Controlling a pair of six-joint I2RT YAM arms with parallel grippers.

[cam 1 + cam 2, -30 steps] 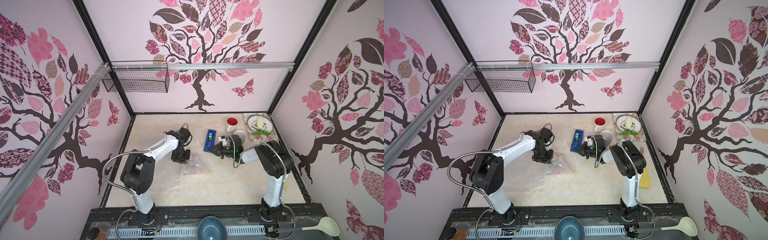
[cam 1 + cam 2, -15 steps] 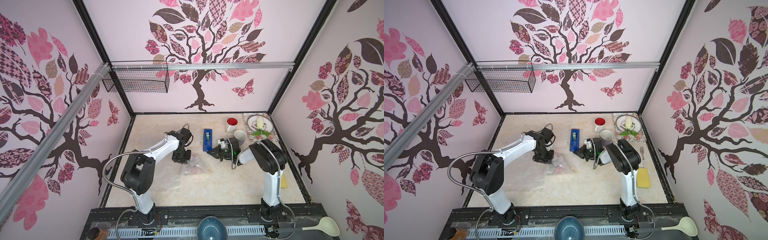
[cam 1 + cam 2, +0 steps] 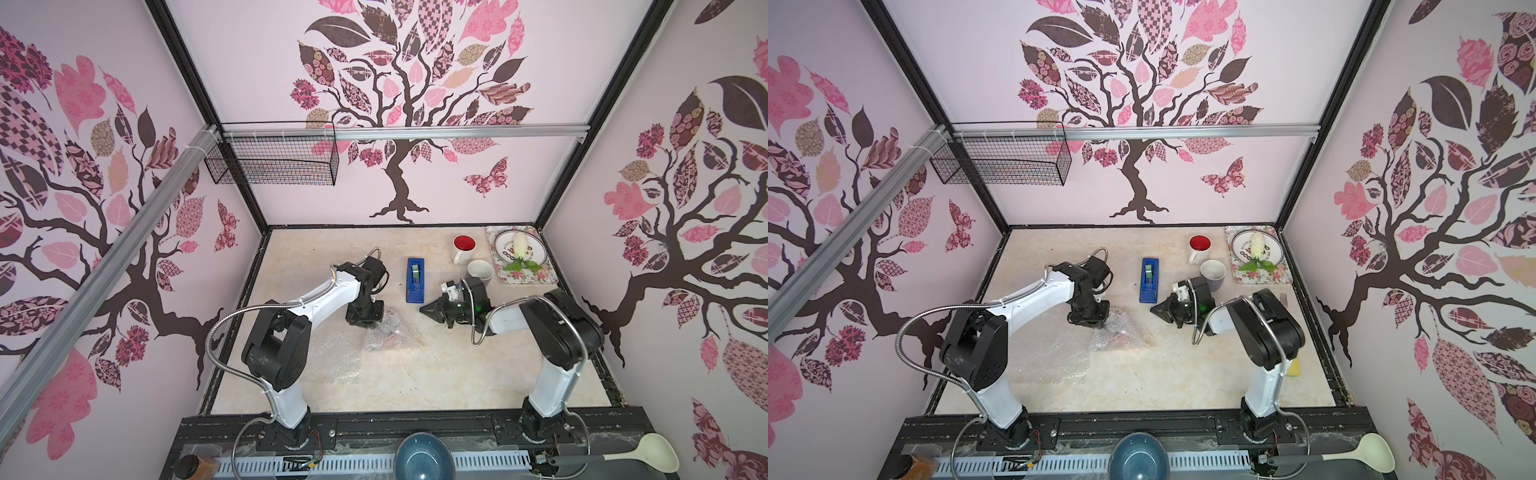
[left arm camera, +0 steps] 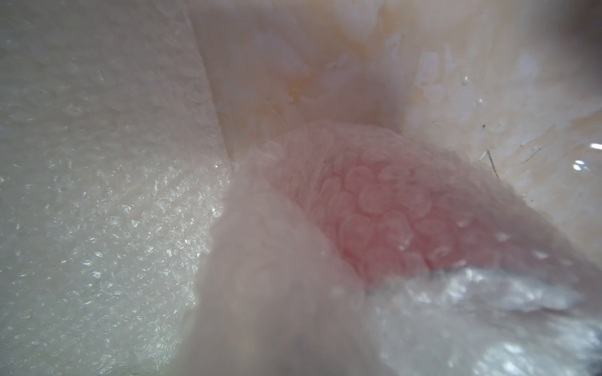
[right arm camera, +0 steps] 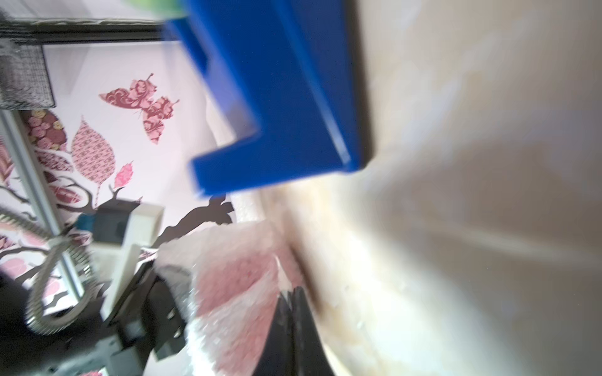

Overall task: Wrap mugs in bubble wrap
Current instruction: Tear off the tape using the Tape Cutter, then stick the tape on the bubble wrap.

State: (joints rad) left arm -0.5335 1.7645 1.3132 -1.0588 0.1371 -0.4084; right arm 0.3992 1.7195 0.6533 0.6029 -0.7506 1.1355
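Plastic bubble wrap (image 4: 277, 309) bunches right up against the left wrist camera, so the left fingers (image 3: 368, 323) are hidden. Judging by that gather, and by how they press down on the bundle's edge, they look clamped on the wrap. The right fingers (image 3: 433, 309) are together on a thin strip of tape. They point at the bundle from just beside the blue tape dispenser (image 3: 415, 279).

The red mug (image 3: 388, 336) lies inside the wrap near the middle of the table (image 3: 415, 386) and shows only as a pink blur through the bubbles. The bundle's long axis slants from the left fingers toward the table's front right. Which way the mug's mouth or handle points I cannot tell.

To fold well, I judge the left pinch should anchor the wrap. The right fingers should bring the tape to the bundle and stick it over the wrap's edge, without dragging the bundle or knocking the dispenser.

1 spare sheet (image 3: 328, 357) lies flat beside the bundle. The white mug (image 3: 463, 248) and lavender mug (image 3: 480, 272) stand upright at the back, well apart from it.
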